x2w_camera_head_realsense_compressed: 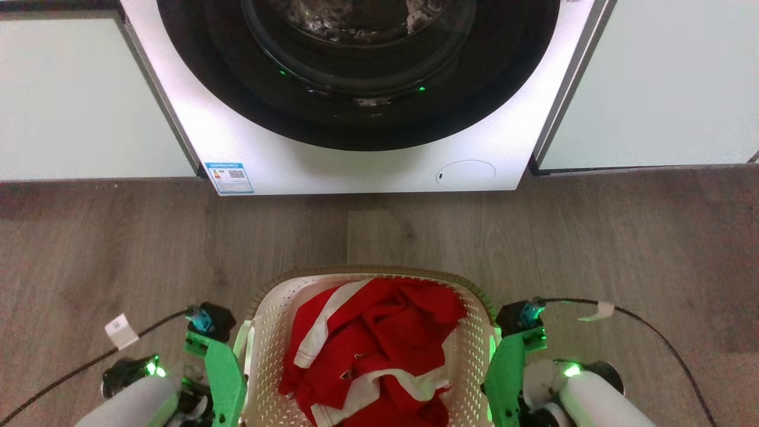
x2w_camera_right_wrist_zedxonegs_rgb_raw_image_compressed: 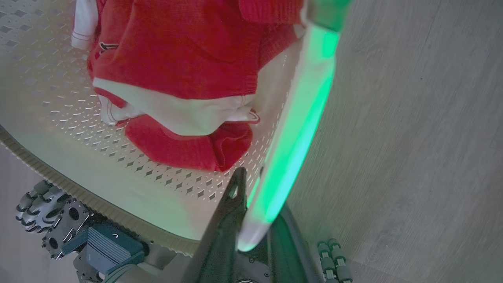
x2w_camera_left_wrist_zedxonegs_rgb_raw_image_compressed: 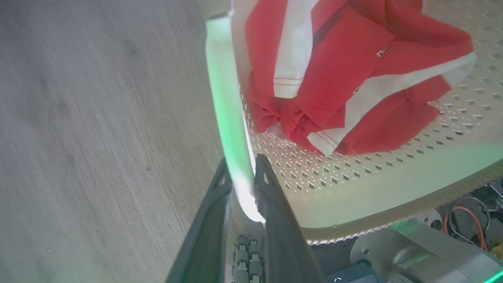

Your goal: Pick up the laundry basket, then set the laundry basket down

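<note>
L gripper [x2w_camera_left_wrist_zedxonegs_rgb_raw_image_compressed: 242, 161] + R gripper [x2w_camera_right_wrist_zedxonegs_rgb_raw_image_compressed: 257, 188] each pinching laundry basket [x2w_camera_head_realsense_compressed: 270, 338] side handle [x2w_camera_left_wrist_zedxonegs_rgb_raw_image_compressed: 226, 98]; lift level, arms synced, else red garment [x2w_camera_head_realsense_compressed: 379, 338] slides.

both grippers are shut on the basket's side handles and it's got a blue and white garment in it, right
Not blue: the garment in the laundry basket is red and white, as the head view shows. The left gripper and right gripper do grip its handles.
</note>
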You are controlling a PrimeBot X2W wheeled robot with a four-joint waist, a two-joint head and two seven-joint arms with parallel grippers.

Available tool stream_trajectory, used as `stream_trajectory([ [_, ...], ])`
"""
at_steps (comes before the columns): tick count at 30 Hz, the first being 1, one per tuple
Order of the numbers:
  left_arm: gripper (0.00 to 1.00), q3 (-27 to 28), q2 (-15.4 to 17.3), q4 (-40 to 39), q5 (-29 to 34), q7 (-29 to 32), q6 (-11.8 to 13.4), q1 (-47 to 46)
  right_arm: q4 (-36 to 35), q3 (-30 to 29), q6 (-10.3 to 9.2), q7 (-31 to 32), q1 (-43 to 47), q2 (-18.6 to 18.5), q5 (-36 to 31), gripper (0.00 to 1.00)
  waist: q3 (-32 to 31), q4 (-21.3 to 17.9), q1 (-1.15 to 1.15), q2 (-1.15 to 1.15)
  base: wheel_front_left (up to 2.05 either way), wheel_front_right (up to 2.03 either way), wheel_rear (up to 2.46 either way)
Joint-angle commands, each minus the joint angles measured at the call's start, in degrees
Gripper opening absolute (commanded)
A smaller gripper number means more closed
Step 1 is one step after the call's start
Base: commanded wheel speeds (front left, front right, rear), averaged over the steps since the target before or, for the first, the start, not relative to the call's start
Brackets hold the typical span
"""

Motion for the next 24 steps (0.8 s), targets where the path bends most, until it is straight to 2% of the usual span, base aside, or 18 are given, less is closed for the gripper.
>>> stream_trajectory([
  [1, 0.0, 1.03, 2.24, -2.5, 0.29, 0.4, 0.06, -2.11, -3.13, 0.51, 0.41, -0.22, -1.28, 0.02, -0.81, 0.0, 0.08, -0.01, 0.01, 0.0, 0.0, 0.0, 0.0],
  [16, 0.0, 0.72, 3.7, -5.97, -0.44, 2.42, 1.21, -1.58, -3.26, -0.9, 0.41, 1.16, -0.74, 0.47, -0.4, 0.0, 0.73, 0.08, 0.01, 0.0, 0.0, 0.0, 0.0],
  [24, 0.0, -0.29, 2.89, -6.16, -1.49, 6.03, -0.67, -3.17, -0.68, -2.57, 0.41, 4.94, -3.05, 1.97, 3.64, 0.0, 2.1, 0.35, 0.01, 0.0, 0.0, 0.0, 0.0],
])
